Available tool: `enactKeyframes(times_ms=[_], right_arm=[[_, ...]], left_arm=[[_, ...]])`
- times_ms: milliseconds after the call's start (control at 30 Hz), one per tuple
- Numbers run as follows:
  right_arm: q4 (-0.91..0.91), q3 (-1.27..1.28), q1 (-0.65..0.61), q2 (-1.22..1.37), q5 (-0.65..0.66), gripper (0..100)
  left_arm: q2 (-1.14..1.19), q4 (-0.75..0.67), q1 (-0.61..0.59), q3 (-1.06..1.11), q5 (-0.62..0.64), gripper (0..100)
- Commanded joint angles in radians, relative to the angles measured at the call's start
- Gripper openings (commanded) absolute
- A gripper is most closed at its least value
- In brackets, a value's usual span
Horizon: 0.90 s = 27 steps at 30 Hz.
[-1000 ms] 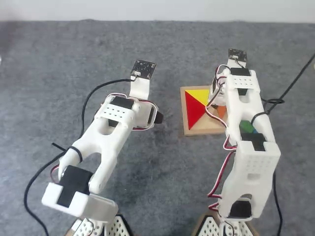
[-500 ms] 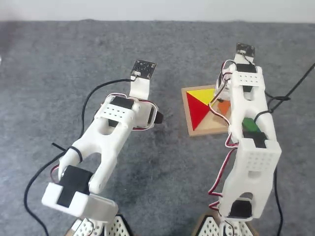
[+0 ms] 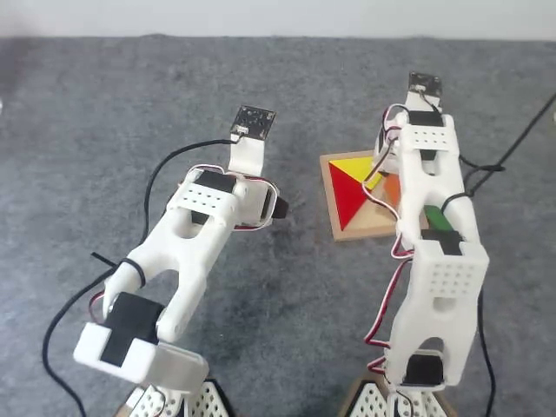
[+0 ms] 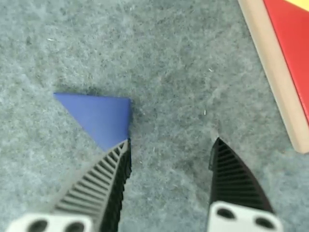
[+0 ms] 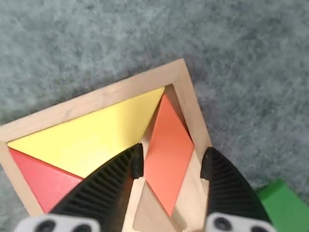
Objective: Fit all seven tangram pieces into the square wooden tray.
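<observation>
**Tangram tray [image 3: 360,233] part filled, two pieces lying outside**

Two white arms stood up from the bottom edge of the high frame over grey carpet [image 3: 104,104]. The left arm [image 3: 200,230] angled toward the centre. Its left gripper [image 4: 172,142] hung released above the carpet, fingers wide apart. A blue triangle [image 4: 99,113] lay flat at the tip of one finger, and the tray's rim lay off to the other finger's side.

The right arm [image 3: 434,261] ran up the right side of the high frame, with a green piece [image 3: 437,219] showing beside it, partly hidden, on carpet outside the tray. Beyond, right of centre, the tray held a red triangle [image 3: 347,198], a yellow triangle [image 3: 352,165] and an orange parallelogram [image 3: 393,193].

The right gripper [image 5: 172,151] was poised over the tray's far side, unclenched. It had one finger on either side of the orange parallelogram, which lay inside against the yellow triangle. Whether the fingers touched it could not be told.
</observation>
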Motion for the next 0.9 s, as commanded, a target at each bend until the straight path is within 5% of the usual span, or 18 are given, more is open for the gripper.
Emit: enactKeyframes(times_ms=[0,367,867], right_arm=[[0.015,-0.025,-0.038,0.016,-0.005,19.5],[0.185,-0.026,-0.067,0.013,-0.005,19.4],[0.064,-0.031,-0.004,0.015,-0.061,19.4]], left_arm=[[-0.054,-0.015,0.008,-0.005,-0.006,26],[-0.054,-0.014,0.008,-0.005,-0.006,26],[-0.054,-0.012,0.006,-0.005,-0.006,26]])
